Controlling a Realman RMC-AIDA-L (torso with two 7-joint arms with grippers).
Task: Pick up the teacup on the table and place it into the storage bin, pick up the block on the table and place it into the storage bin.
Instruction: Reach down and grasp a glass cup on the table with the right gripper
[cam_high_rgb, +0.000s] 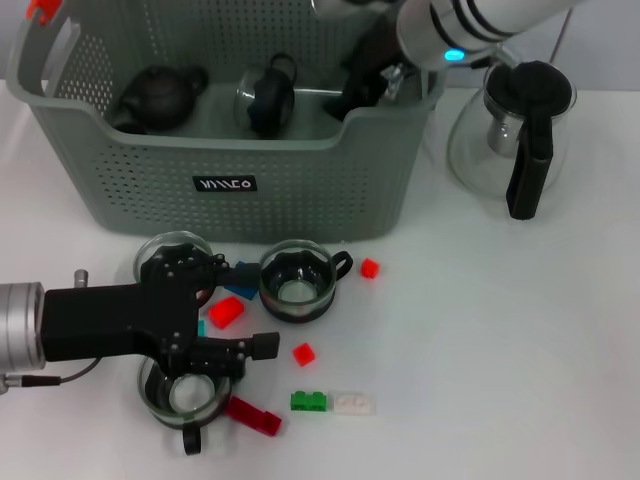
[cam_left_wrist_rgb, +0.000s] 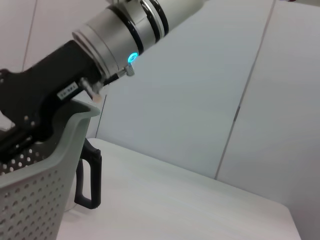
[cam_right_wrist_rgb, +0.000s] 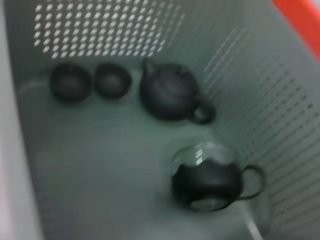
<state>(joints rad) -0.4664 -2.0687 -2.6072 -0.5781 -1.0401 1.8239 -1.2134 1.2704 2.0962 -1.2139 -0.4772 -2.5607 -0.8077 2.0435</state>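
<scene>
Teacup (cam_high_rgb: 296, 281) grabbing is up next, left pincer (cam_high_rgb: 235, 305) is hovering open beside it, right pincer's state inside storage bin (cam_high_rgb: 300, 190) I can't tell

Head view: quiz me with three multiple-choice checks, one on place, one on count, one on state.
1. Where is the right gripper? A over the carafe; B inside the storage bin; C beside the green block.
2. How many glass teacups are on the table? A one; B three; C five.
3. The left gripper is: A open; B shut on a teacup; C shut on a lid.
B: its arm reaches down into the bin. B: three stand before the bin. A: its jaws stand spread above the table.
</scene>
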